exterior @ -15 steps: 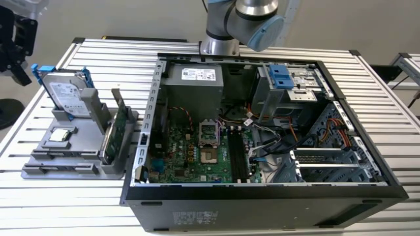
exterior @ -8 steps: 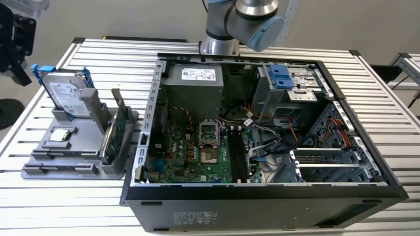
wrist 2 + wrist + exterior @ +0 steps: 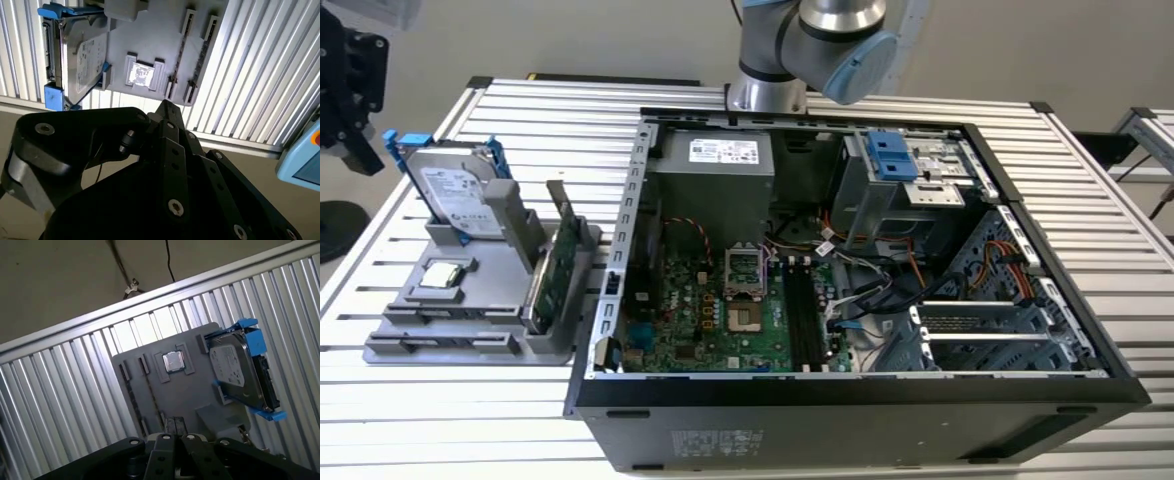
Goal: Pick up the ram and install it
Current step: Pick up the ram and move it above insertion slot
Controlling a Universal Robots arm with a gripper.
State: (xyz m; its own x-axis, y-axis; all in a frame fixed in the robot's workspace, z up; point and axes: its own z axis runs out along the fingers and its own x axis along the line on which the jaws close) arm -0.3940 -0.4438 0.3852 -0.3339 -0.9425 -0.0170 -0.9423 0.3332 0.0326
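Slatted metal table (image 3: 454, 420), open computer case (image 3: 854, 386) beside grey holder (image 3: 440, 350) with hard drive (image 3: 454, 190) and green card (image 3: 550, 270), gripper (image 3: 167, 106) over holder, fingers (image 3: 175, 135) together.

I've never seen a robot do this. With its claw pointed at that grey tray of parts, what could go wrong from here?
One: the gripper faces the grey holder, where the hard drive and green card stand close together, so it might knock or grab the wrong part. Two: inside the open computer case, loose cables lie right beside the long memory slots, so a stick pushed down there could snag or pinch them.
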